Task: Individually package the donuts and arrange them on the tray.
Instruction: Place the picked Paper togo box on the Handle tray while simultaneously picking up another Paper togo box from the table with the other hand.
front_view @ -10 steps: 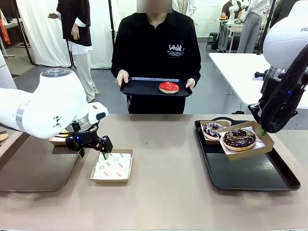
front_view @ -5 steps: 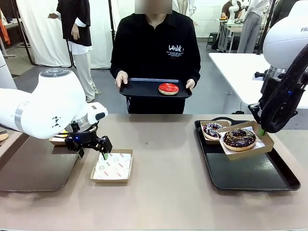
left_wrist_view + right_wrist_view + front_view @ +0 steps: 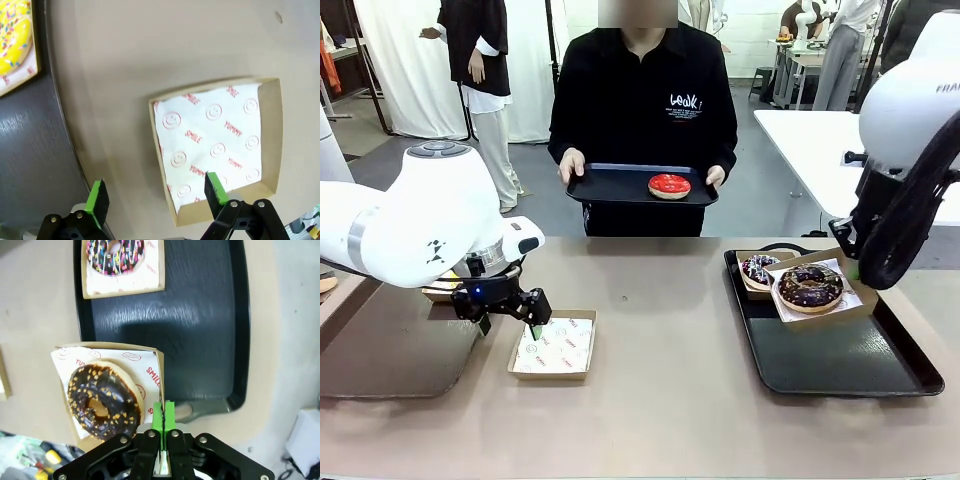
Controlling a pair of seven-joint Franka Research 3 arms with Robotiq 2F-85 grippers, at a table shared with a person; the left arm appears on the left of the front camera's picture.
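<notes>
The right tool (image 3: pixel 163 415) is clenched on the edge of a cardboard box (image 3: pixel 825 268) holding the dark chocolate donut (image 3: pixel 809 286). That box sits tilted over the black tray (image 3: pixel 850 365) on the right side of the table (image 3: pixel 670 400); whether its underside touches the tray cannot be told. Just behind it on the same tray, a second box (image 3: pixel 150 270) holds the sprinkled chocolate donut (image 3: pixel 760 268).

The left tool (image 3: pixel 155 197) is released, its green pads spread, one finger over the near edge of an empty paper-lined box (image 3: pixel 553 345) on the table's left side. The yellow donut (image 3: pixel 12 37) lies in its own box on a dark tray (image 3: pixel 30 150) beside it.

Across the table, a person holds a black serving tray (image 3: pixel 610 183) in both hands; the red-glazed donut (image 3: pixel 670 185) rests unboxed on it.
</notes>
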